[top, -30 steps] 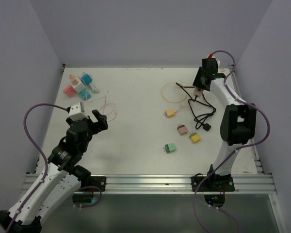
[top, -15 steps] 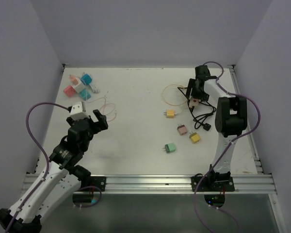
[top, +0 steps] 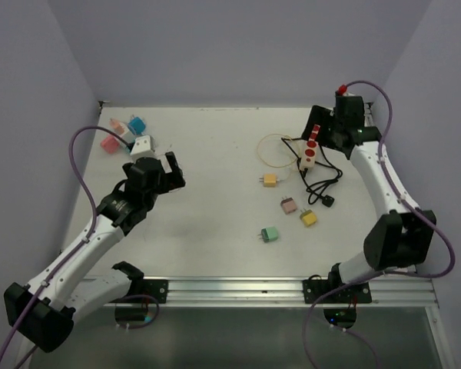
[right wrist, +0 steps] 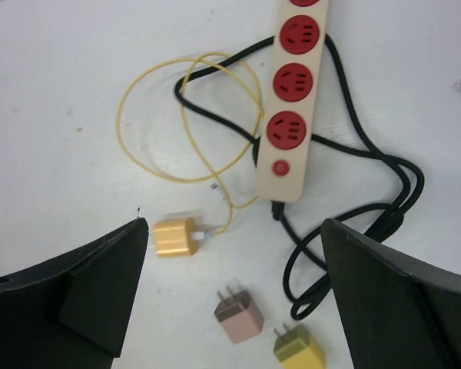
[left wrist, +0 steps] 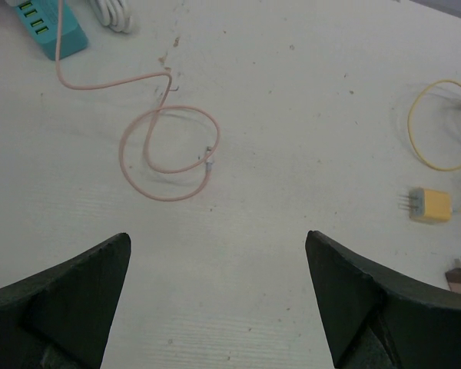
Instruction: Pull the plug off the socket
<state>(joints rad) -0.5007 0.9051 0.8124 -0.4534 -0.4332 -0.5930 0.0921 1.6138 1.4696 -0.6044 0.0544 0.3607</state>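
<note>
Yellow plug [right wrist: 174, 236] lies loose; power strip [right wrist: 292, 100] near it

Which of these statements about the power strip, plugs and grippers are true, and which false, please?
1. Every visible socket on the power strip is empty. True.
2. The right gripper is shut on the yellow plug. False: it is open, holding nothing.
3. The green plug lies apart from the power strip. True.
4. The left gripper hangs over the power strip. False: it is open above a pink cable.
</note>
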